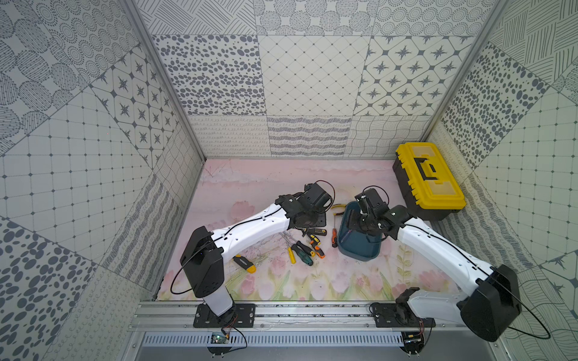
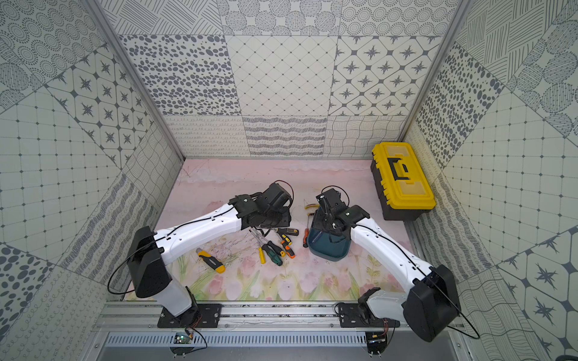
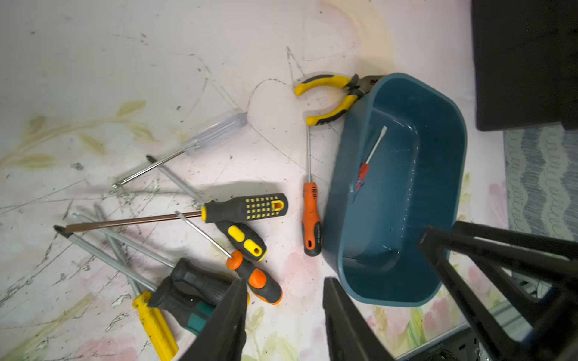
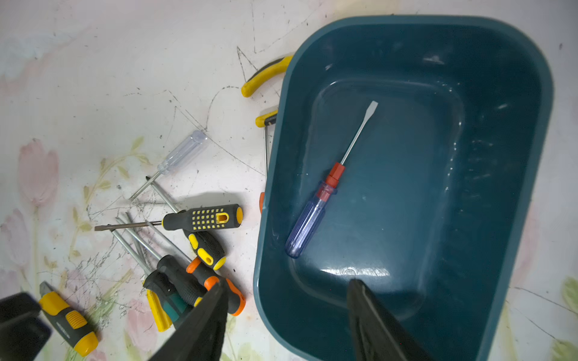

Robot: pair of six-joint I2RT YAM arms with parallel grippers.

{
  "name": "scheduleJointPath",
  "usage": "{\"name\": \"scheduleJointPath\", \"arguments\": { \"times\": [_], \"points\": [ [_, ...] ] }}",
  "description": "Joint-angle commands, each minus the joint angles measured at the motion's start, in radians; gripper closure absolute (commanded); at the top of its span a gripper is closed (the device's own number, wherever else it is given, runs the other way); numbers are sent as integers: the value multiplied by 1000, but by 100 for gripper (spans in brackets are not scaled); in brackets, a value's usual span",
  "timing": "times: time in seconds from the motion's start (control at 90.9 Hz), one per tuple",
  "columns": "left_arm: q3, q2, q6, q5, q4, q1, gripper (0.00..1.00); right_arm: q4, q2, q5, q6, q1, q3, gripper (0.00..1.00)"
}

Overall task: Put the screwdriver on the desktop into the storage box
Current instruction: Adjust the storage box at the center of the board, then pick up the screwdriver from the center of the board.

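Screwdriver [image 4: 333, 179] with clear blue handle, red collar and flat blade: lies flat and slantwise on the floor of the storage box [image 4: 500, 187]. Right claw [image 4: 284, 286] hangs over the near end of that box, jaws spread wide, gripping nothing. Box sits on the bench [image 1: 250, 187], to the right of middle in both top views, with my right arm covering much of it. Along the box's left wall lies an orange-handled screwdriver [image 3: 311, 218], just beside it; I cannot tell whether they touch. Yellow-handled pliers [image 3: 334, 97] lie at the box's far left corner, nose against the rim. Further left is a heap of screwdrivers with shafts crossing. On top is a black handle with yellow studs [image 3: 247, 208], with a black-and-orange one [image 3: 259, 284] beside it and a plain yellow one [image 3: 156, 325] at the heap's near edge. Left claw [image 3: 284, 281] hangs over the bench between heap and box, jaws parted, holding nothing. A clear-handled screwdriver [image 3: 215, 131] lies at the far edge of the heap. A stubby yellow-and-black driver [image 1: 244, 264] lies apart, near my left arm. Black toolbox with yellow lid [image 1: 428, 178] stands shut in the far right corner.
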Motion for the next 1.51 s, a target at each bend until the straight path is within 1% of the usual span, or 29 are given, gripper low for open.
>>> {"name": "scheduleJointPath", "arguments": {
  "times": [0.0,0.11,0.231,0.253,0.319,0.473,0.792,0.98,1.024,1.09,1.156,1.255,1.31,1.497],
  "points": [
    [-130,-96,-141,-39,80,36,55,41,84,-15,-28,6,41,36],
    [-158,-111,-160,-38,85,50,54,58,174,-57,-57,10,84,37],
    [-173,-108,-181,-28,86,60,54,58,268,-71,-82,12,122,40],
    [-177,-106,-185,-27,86,62,54,55,285,-71,-85,13,126,42],
    [-184,-107,-197,-25,84,66,54,54,314,-69,-92,13,129,50],
    [-198,-117,-207,-41,70,76,54,54,321,-58,-109,12,90,64],
    [-183,-131,-173,-104,-3,81,53,46,270,-37,-183,8,15,78],
    [-224,-166,-181,-109,-13,94,53,30,234,-47,-225,9,-5,78],
    [-240,-179,-189,-103,-11,100,52,22,230,-54,-239,9,7,75],
    [-281,-204,-212,-85,0,114,52,6,224,-63,-269,8,39,68],
    [-334,-237,-251,-53,28,142,52,-7,209,-69,-294,16,81,62],
    [-426,-301,-323,-17,64,183,52,6,180,-48,-343,70,137,60],
    [-474,-332,-358,-5,76,205,52,8,188,-62,-372,105,169,60],
    [-581,-427,-432,2,84,258,52,-8,292,-185,-387,238,229,60]
  ]
}}
